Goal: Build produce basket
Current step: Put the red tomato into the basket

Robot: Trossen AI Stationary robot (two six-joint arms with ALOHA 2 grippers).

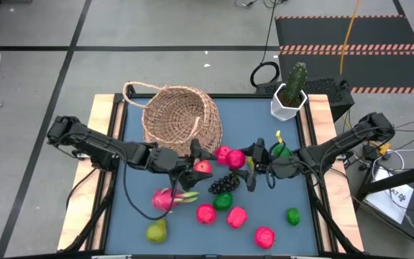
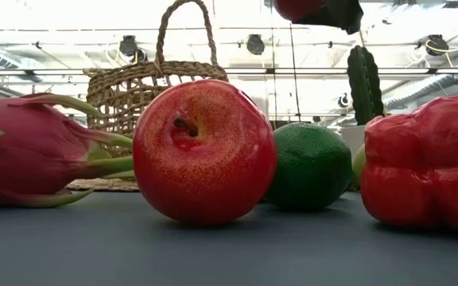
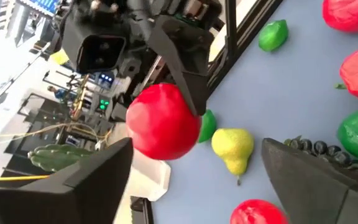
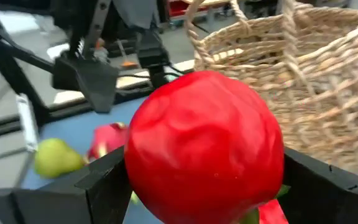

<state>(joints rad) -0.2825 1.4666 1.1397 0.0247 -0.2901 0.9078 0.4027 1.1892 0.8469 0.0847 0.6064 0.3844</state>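
Observation:
The woven basket stands at the table's far left. My right gripper comes in from the right, near the table's centre, and is shut on a red round fruit. My left gripper faces it from the left, open, with nothing between its fingers. In the left wrist view the held fruit hangs just beyond them. Another red fruit lies under the left gripper. Loose produce lies on the near half: a dragon fruit, a pear, grapes and a lime. My right gripper pinches the red round fruit between its two fingers, one on each of two opposite sides. The fingers come nearly level from the table's right. The fruit is lifted clear of the table, level with the basket's wall.
A cactus in a white pot stands at the far right corner. A yellow pear lies under the right arm. Red fruits and a lime lie toward the near edge. In the low view an apple fills the foreground.

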